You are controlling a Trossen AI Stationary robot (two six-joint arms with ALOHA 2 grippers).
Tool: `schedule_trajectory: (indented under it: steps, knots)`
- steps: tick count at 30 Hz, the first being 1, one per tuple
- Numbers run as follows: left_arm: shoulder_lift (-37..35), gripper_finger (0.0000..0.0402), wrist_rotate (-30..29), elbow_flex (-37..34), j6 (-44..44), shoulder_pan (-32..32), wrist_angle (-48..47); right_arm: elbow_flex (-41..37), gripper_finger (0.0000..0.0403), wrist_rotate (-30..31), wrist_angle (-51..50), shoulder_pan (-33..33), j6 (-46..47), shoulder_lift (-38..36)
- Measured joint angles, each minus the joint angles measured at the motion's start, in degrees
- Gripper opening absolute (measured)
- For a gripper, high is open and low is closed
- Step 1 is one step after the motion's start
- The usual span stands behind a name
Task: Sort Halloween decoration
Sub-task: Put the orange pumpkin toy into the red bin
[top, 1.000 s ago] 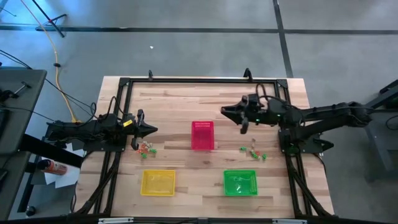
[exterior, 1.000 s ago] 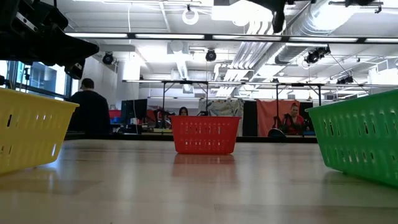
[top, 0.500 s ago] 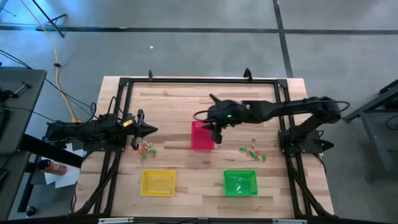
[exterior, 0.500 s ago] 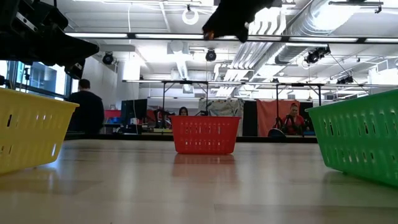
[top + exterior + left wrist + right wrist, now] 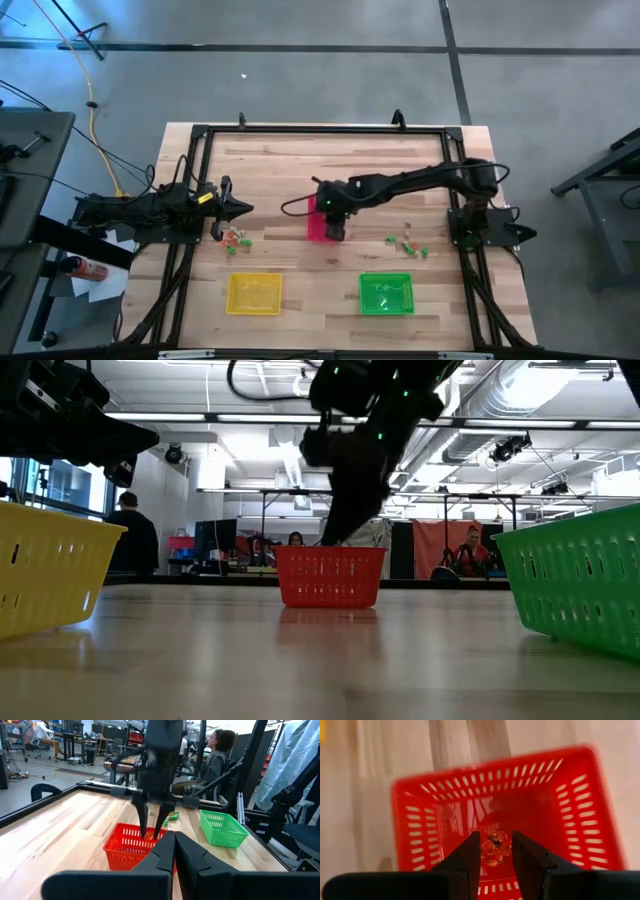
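I am working in a robotics lab or workshop, an open industrial hall. I am standing at a wooden counter (image 5: 280,160) framed by black metal rails (image 5: 300,129), set on a bare grey concrete floor (image 5: 300,70). Exposed ducts and pipes (image 5: 520,400) are running under the ceiling, with long strip lights (image 5: 250,418) glowing. Behind the counter, people are sitting at desks (image 5: 215,762) among monitors and equipment, and one person (image 5: 135,540) is standing. A yellow cable (image 5: 95,120) is trailing across the floor.
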Motion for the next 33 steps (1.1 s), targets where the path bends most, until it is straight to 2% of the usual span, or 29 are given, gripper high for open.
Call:
schedule_trajectory:
  steps: [15,18,27,33]
  knots:
    - [-0.02,0.0000,0.00,0.00,0.01,0.01,0.00,0.02,0.0095,0.15,0.76,-0.11,-2.08,2.24]
    - [-0.01,0.0000,0.00,0.00,0.01,0.00,0.01,0.02,0.0116,0.17,0.76,-0.11,-1.84,2.24]
    - [-0.01,0.0000,0.00,0.00,0.01,0.01,0.00,0.02,0.0217,0.13,0.19,-0.11,-2.32,2.24]
    - [-0.01,0.0000,-0.02,0.00,0.01,-0.01,0.01,3.32,0.0242,-0.88,-6.02,-0.32,-4.51,-0.32]
